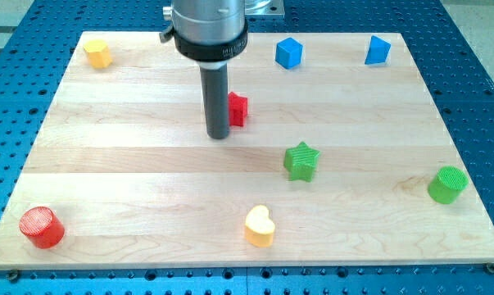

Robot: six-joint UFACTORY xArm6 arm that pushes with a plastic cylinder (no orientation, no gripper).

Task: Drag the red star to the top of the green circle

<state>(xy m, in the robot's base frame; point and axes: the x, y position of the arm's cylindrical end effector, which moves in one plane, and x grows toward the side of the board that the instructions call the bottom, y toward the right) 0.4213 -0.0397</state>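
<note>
The red star lies on the wooden board above the middle, partly hidden behind my rod. My tip rests on the board just to the star's left and slightly below it, touching or nearly touching it. The green circle, a short cylinder, stands near the board's right edge, far to the right of and below the star.
A green star lies between the red star and the green circle. A yellow heart sits at bottom centre, a red cylinder at bottom left, a yellow block at top left, and blue blocks along the top.
</note>
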